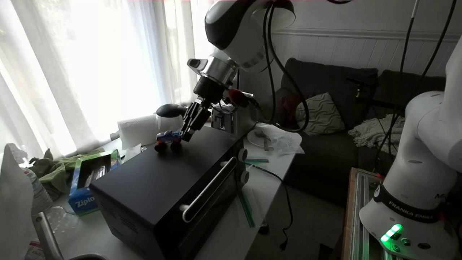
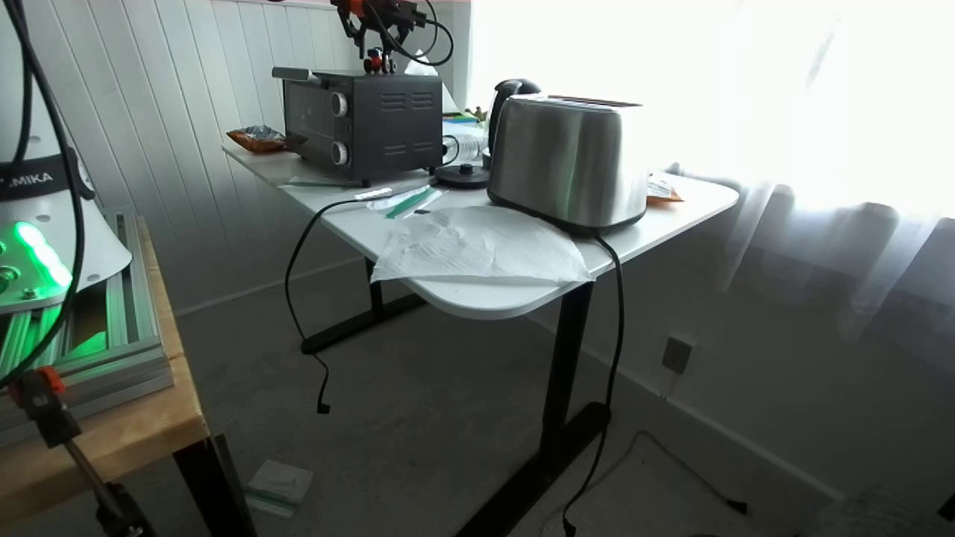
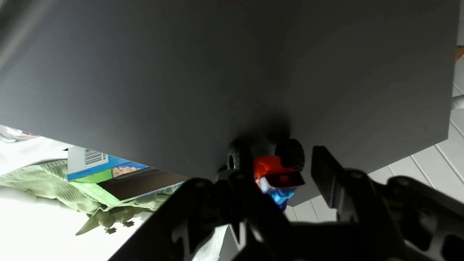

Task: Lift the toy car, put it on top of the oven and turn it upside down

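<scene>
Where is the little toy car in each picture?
In an exterior view: the toy car is left of centre, about halfway down.
In an exterior view: the toy car is near the top edge, left of centre.
Wrist view: the toy car is below and right of centre.
Shared landmark: the oven, under the toy car in all three.

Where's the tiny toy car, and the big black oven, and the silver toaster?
Toy car (image 1: pixel 169 137): in an exterior view, on its body.
Oven (image 1: pixel 168 177): in an exterior view, on its flat top.
Toaster (image 2: pixel 561 160): in an exterior view, on its silver side.
</scene>
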Available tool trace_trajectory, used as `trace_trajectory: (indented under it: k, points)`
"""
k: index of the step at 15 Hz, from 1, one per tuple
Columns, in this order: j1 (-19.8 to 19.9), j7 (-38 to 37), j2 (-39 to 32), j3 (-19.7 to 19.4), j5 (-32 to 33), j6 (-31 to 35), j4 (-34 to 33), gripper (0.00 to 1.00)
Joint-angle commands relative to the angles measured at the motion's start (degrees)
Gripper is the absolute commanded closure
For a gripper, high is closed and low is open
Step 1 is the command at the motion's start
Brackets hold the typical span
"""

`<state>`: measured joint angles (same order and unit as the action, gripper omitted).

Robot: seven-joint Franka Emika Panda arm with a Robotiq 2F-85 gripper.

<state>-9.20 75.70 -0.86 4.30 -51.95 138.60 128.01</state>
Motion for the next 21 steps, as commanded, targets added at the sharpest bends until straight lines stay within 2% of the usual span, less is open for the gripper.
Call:
trace_trajectory:
  k: [1,4,5,9,10,12,13,14,17,20,21]
  points:
    - [1.1,2.5,-0.8,1.1,-4.6,0.3,-1.1,0.23]
    - [0.9,2.9,-0.9,1.3,-6.5,0.3,-0.8,0.02]
    - [0.8,2.9,-1.0,1.5,-6.7,0.8,-0.6,0.0]
    - [0.7,3.9,-1.4,2.2,-7.6,1.8,-0.3,0.02]
    - [0.7,4.2,-1.6,2.3,-8.0,1.9,-0.3,0.11]
    - [0.6,5.4,-1.9,2.7,-9.3,2.6,-0.3,0.16]
    - [0.5,6.3,-2.0,2.9,-10.2,3.4,-0.3,0.27]
    - [0.5,6.9,-2.1,3.0,-10.8,3.9,-0.3,0.32]
    - [0.5,9.0,-2.4,3.5,-13.2,5.9,-0.4,0.56]
    - [0.5,10.2,-2.6,3.7,-14.5,7.2,-0.6,0.77]
    - [0.5,10.6,-2.6,3.7,-14.8,7.4,-0.7,0.81]
